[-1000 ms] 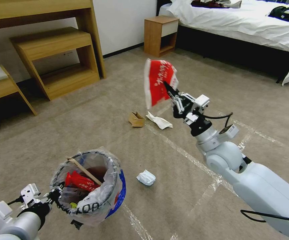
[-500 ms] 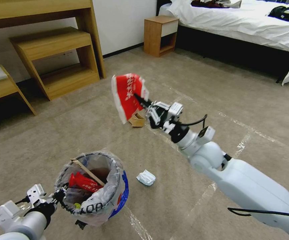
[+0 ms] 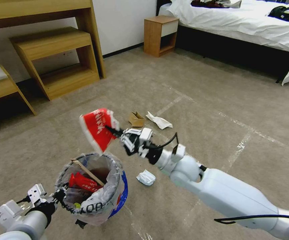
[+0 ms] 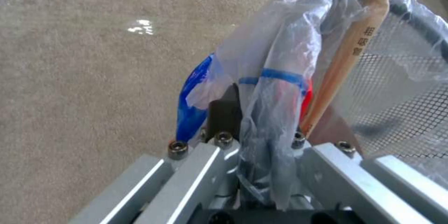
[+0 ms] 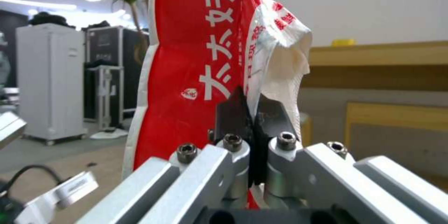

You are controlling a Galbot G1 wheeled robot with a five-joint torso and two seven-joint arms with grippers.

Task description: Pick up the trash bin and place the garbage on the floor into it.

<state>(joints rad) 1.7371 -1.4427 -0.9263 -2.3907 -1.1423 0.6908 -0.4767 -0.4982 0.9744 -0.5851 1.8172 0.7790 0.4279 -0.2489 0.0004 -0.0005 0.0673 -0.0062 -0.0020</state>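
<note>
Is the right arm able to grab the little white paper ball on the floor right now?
Probably not: the right gripper is shut on a red wrapper, raised above the trash bin; the paper ball lies below its arm.

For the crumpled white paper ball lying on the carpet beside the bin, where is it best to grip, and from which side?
Probably from straight above: the crumpled white paper ball sits low on the floor with open carpet all round. Close the fingers across its narrower width, around the raised middle folds.

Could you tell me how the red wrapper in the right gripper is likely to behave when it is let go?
Probably light and floppy: the red wrapper bends and creases above the right gripper, pinched by one edge. It may flutter rather than drop straight, so it could catch on the bin's rim.
</note>
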